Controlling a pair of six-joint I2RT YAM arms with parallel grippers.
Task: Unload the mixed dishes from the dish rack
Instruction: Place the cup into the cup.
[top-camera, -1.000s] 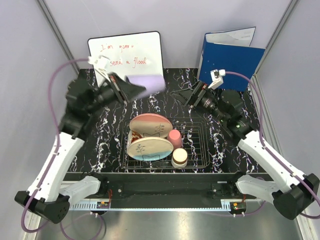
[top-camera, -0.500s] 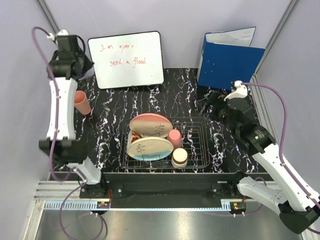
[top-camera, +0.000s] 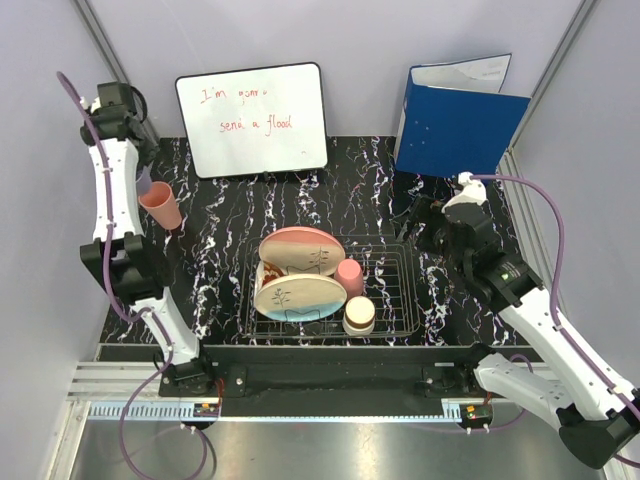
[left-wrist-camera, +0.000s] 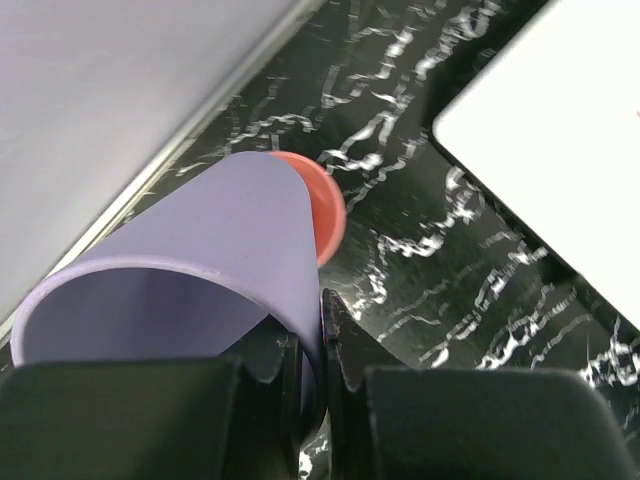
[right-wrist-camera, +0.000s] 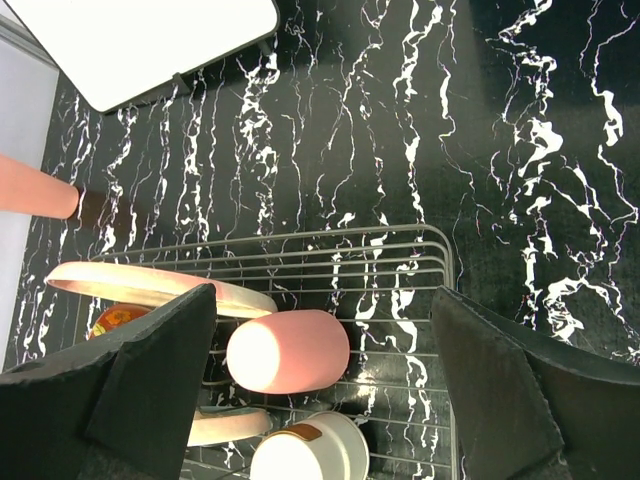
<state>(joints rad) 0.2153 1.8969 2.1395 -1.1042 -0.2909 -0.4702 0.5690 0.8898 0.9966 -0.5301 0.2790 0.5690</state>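
The grey wire dish rack (top-camera: 395, 290) holds two cream-pink plates (top-camera: 300, 250) (top-camera: 298, 297), a pink tumbler (top-camera: 349, 277) and a small cream-and-brown bowl (top-camera: 359, 315). My left gripper (left-wrist-camera: 308, 322) is shut on the wall of a lavender tumbler (left-wrist-camera: 200, 260), one finger inside it and one outside. It hangs at the table's far left, just above a salmon tumbler (left-wrist-camera: 322, 205) standing there (top-camera: 162, 207). My right gripper (right-wrist-camera: 322, 295) is open above the rack's right part, to the right of the pink tumbler (right-wrist-camera: 290, 350) and bowl (right-wrist-camera: 305, 455).
A whiteboard (top-camera: 255, 120) leans at the back left and a blue folder (top-camera: 460, 120) stands at the back right. The grey side wall (left-wrist-camera: 110, 90) runs close beside the lavender tumbler. Black marbled tabletop (top-camera: 360, 195) lies between rack and board.
My left arm has swung the lavender tumbler from in front of the whiteboard to the far left, beside the salmon tumbler. My right arm has shifted right and nearer, over the rack.
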